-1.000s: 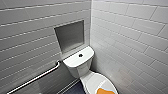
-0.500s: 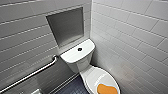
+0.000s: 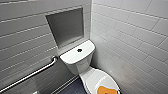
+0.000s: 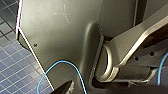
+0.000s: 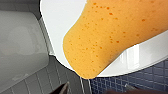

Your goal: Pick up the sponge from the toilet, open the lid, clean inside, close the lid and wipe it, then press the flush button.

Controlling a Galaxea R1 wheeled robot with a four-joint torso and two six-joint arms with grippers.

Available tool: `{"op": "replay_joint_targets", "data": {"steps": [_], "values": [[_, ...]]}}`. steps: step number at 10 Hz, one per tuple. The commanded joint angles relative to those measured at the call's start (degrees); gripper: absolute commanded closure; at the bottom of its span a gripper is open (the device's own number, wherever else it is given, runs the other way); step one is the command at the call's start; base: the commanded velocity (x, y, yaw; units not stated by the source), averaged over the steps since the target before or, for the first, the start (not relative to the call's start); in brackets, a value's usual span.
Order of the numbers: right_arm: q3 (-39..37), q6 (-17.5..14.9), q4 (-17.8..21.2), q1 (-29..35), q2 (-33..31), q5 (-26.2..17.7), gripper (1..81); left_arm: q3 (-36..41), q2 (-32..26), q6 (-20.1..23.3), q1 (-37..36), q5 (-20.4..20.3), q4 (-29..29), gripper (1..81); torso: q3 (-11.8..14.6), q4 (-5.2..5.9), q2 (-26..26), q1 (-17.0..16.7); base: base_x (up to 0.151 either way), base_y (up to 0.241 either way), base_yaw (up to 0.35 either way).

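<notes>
- Left gripper (image 4: pixel 65 88): it hangs over the dark blue tiled floor (image 4: pixel 15 67); open or closed, I cannot tell.
- Small round dark flush button (image 3: pixel 79 50): at the centre of the tank top of the white glossy ceramic toilet (image 3: pixel 82 63).
- White smooth oval lid (image 3: pixel 93 78): it is down.
- Bright orange porous sponge (image 3: pixel 107 90): it lies on the lid's front end, reaching its edge.
- Right gripper (image 5: pixel 96 89): near the sponge, dark tips spread apart, holding nothing.

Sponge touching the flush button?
Apart. Head view: sponge lies on the lid; flush button sits on the tank top, bare white between.
</notes>
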Motion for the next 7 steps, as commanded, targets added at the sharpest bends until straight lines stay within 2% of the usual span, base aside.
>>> {"op": "replay_joint_targets", "data": {"steps": [1, 2, 4, 7], "values": [[1.06, 0.25, 0.91, 4.33, -0.62, -2.44, 1.0, 0.38, -0.20, 0.43, 1.35, 4.56, -0.43, 1.0, -3.57, 1.90, -5.57, 3.58, 0.000, 0.000, 0.000], [1.06, 0.25, 2.66, 4.51, -0.97, -2.61, 1.0, 0.38, -0.28, 0.43, 1.43, 4.56, -0.43, 1.0, -1.05, 0.11, -1.42, 0.90, 0.000, 0.000, 0.000], [1.24, 0.25, 3.80, 5.12, -1.94, -2.53, 1.0, 0.38, -0.28, 0.42, 1.35, 4.56, -0.43, 1.0, -2.34, 0.36, -3.17, 2.03, 0.000, 0.000, 0.000], [-0.33, 0.16, 5.74, 5.38, -3.00, -2.70, 1.0, 0.38, -0.20, 0.34, 1.35, 4.65, -0.43, 1.0, -2.60, 0.36, -3.52, 2.32, 0.000, 0.000, 0.000]]}}
